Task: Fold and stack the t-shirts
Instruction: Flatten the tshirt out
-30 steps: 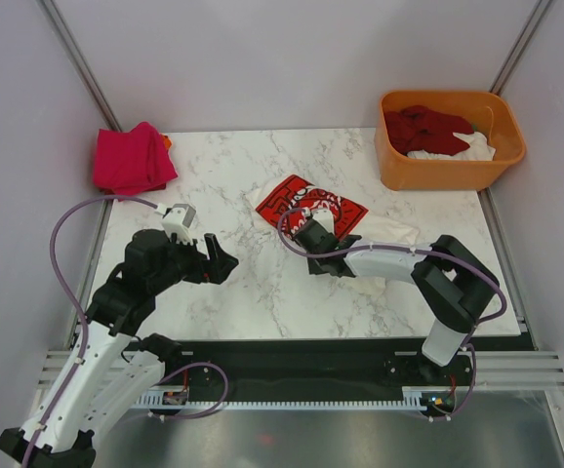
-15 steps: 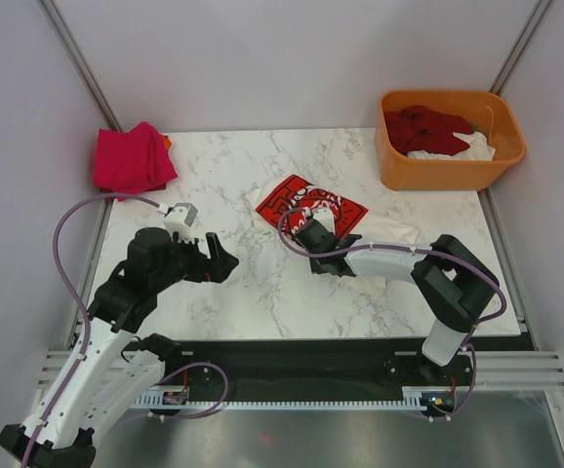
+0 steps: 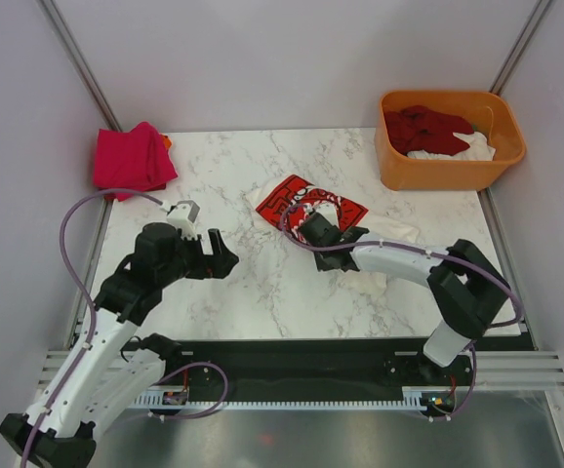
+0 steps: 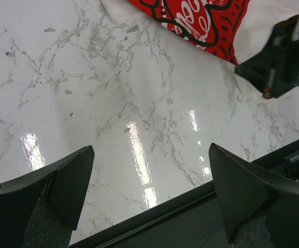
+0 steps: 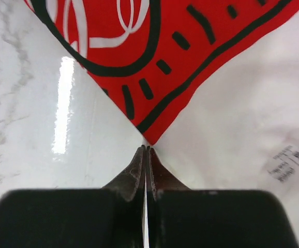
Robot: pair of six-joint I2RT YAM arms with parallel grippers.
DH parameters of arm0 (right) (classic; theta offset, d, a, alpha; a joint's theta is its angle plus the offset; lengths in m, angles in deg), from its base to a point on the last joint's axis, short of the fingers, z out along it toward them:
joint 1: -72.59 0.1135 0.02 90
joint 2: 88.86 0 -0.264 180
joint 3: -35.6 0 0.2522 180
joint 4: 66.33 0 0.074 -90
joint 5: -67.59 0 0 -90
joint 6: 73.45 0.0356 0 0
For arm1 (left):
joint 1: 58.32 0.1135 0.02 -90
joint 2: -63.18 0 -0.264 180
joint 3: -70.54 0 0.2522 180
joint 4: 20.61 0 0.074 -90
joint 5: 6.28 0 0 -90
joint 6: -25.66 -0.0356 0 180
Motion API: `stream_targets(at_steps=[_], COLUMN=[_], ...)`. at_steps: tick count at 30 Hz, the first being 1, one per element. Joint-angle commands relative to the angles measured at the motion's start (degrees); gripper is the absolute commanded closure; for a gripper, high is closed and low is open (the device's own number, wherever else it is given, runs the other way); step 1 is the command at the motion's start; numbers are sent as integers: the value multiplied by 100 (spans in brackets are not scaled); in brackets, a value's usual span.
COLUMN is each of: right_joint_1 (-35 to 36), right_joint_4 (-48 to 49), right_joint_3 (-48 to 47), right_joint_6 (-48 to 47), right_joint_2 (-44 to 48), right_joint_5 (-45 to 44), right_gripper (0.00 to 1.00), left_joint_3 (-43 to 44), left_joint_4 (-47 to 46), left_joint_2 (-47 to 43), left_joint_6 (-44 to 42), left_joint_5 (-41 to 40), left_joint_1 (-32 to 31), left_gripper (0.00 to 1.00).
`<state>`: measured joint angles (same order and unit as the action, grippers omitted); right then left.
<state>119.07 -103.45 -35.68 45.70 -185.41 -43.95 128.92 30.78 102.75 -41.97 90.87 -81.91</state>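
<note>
**Item 1. White t-shirt** (image 3: pixel 313 207), with a red panel printed in black and white lines. It lies crumpled at the middle of the marble table (image 3: pixel 253 161), slightly right of centre. The red panel faces up on its far left part, and plain white cloth trails to the right under the right arm. The left wrist view shows it (image 4: pixel 196 18) at the top edge. In the right wrist view (image 5: pixel 139 36) a point of the red print ends just at the fingertips.

**Item 2. Right gripper** (image 3: pixel 308 227). It is low over the near edge of the red panel. Its fingers are pressed together (image 5: pixel 145 151), holding nothing, just above the shirt's edge.

**Item 3. Left gripper** (image 3: pixel 226 261). It is at the left of the table, well apart from the printed shirt. Its fingers are spread wide (image 4: pixel 149 160) with bare marble between them and nothing held.

**Item 4. Pink-red t-shirt** (image 3: pixel 131 158). It is bunched at the far left corner of the table.

**Item 5. Orange tub** (image 3: pixel 443 174). It stands at the far right corner. Inside are a dark red t-shirt (image 3: pixel 428 127) and, on its near right side and partly beneath it, a white garment (image 3: pixel 463 149).
</note>
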Motion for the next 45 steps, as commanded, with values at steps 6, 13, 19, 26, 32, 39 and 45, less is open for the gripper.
stream_targets(at_steps=[6, 13, 19, 26, 32, 39, 45], right_joint_1=[-113, -183, -201, -113, -78, 28, 45], right_joint_4=[-1636, -2393, -2289, -1041, -609, -416, -354], right_joint_3=[-1876, -3186, -2109, -358, -611, -708, -743], right_joint_6=[-383, -813, -657, -348, -471, -410, -392], right_joint_2=[1971, 2588, 2352, 1730, 614, -214, -575], right_joint_5=[-790, -1309, -116, 545, 678, 774, 572], right_gripper=[100, 100, 95, 43, 55, 62, 61], left_joint_3=[565, 1065, 1277, 1672, 1348, 751, 373], left_joint_4=[-272, -1028, -985, -73, 719, 816, 509], left_joint_2=[2027, 2950, 3304, 2240, 1319, 97, -555], left_joint_6=[926, 1410, 1323, 207, -66, -6, 30], left_joint_5=[-610, -698, -751, -890, -1094, -1505, -1533], left_joint_1=[-48, -285, -418, -418, -409, -418, -418], left_gripper=[0, 4, 3, 2, 1, 0, 0])
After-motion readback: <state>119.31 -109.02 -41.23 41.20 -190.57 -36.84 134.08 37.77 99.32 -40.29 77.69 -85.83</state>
